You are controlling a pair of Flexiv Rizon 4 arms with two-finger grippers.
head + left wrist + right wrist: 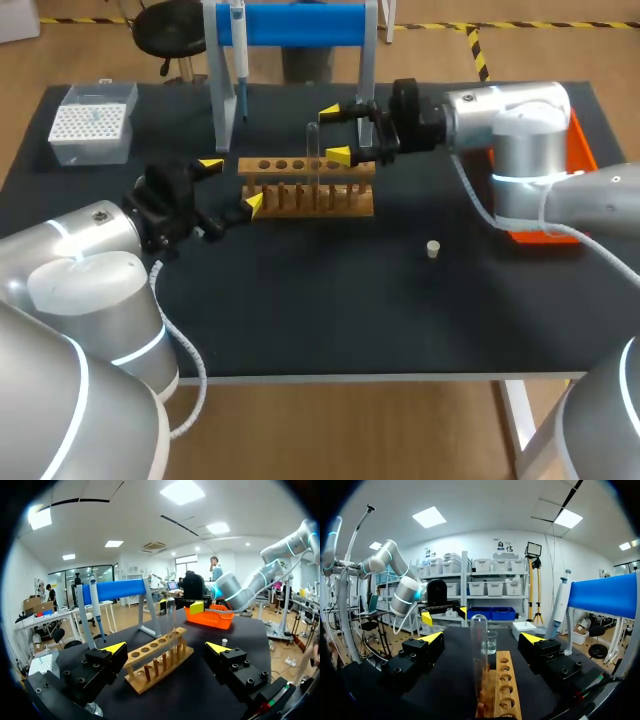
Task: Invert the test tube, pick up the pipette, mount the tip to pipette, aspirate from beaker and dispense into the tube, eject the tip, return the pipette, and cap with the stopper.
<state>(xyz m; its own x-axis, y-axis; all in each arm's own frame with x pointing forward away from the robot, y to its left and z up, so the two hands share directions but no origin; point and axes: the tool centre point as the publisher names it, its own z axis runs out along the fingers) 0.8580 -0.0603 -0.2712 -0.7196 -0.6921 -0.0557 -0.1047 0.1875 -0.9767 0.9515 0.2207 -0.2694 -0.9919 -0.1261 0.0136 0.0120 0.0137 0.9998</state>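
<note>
A clear test tube stands in the wooden rack with its rounded end up. My right gripper is open at the tube's upper part, one finger on each side and neither touching; in the right wrist view the tube rises between the open fingers of that gripper. My left gripper is open at the rack's left end, facing along the rack. The pipette hangs on the blue stand. A small stopper lies right of the rack. The beaker shows beyond the rack.
A white tip box sits at the back left. An orange tray lies at the right edge, partly behind my right arm. The blue stand's legs are just behind the rack.
</note>
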